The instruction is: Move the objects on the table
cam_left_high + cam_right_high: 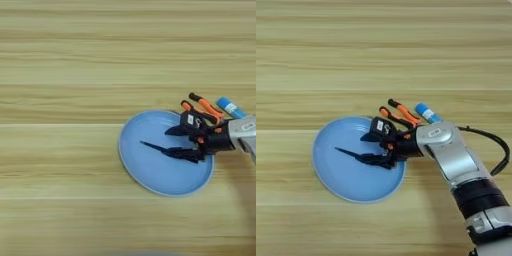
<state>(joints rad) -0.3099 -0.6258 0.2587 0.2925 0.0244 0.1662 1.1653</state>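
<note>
The light-blue oval plate point(150, 175) lies on the wooden table point(60, 75), right of the middle. On it rests the thin black stick point(152, 147), whose right end meets the lower finger of my right gripper point(174, 142). That gripper hovers over the plate's right half, closing, with its two black fingers point(372, 135) still partly apart and nothing between them. The small blue tube with a white label point(427, 113) lies on the table just beyond the plate's right rim, behind my wrist.
A tool with orange and black handles point(204, 106) lies between the plate's far right rim and the blue tube. My silver forearm point(456, 160) and its black cable point(496, 150) cross the table's lower right.
</note>
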